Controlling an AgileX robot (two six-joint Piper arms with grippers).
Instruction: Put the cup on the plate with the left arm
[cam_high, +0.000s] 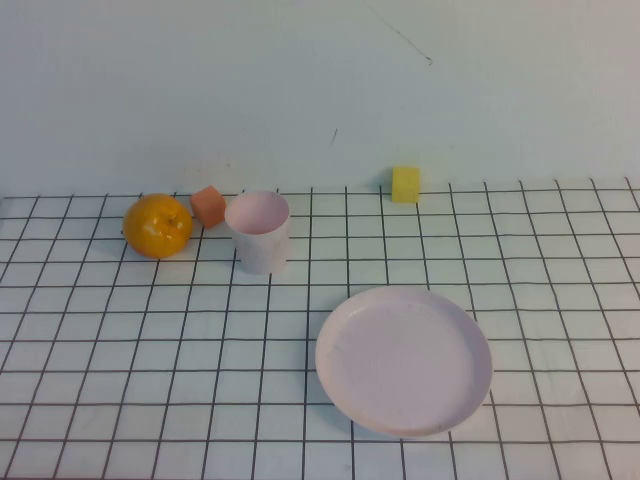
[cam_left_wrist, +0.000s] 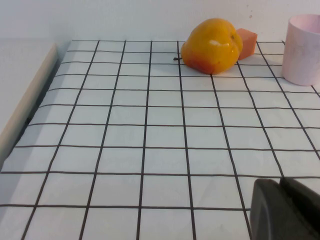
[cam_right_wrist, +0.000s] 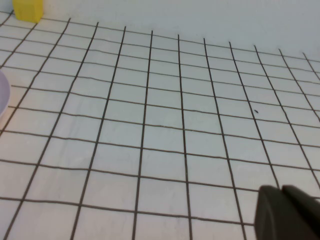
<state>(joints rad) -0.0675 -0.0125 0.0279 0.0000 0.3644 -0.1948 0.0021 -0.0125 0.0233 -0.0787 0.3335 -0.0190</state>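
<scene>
The pale pink cup (cam_high: 260, 235) stands upright on the grid table, back left of the middle. It also shows in the left wrist view (cam_left_wrist: 302, 50). The pale pink plate (cam_high: 403, 360) lies empty at the front, right of the cup and apart from it. A sliver of its rim shows in the right wrist view (cam_right_wrist: 2, 97). Neither arm shows in the high view. My left gripper (cam_left_wrist: 280, 181) is shut and empty, low over the table, well short of the cup. My right gripper (cam_right_wrist: 281, 189) is shut and empty over bare table to the right of the plate.
An orange fruit (cam_high: 157, 225) sits left of the cup, also in the left wrist view (cam_left_wrist: 212, 45). A small orange-red cube (cam_high: 208, 205) lies between them at the back. A yellow cube (cam_high: 405, 184) sits by the back wall. The table's left edge (cam_left_wrist: 25, 115) shows.
</scene>
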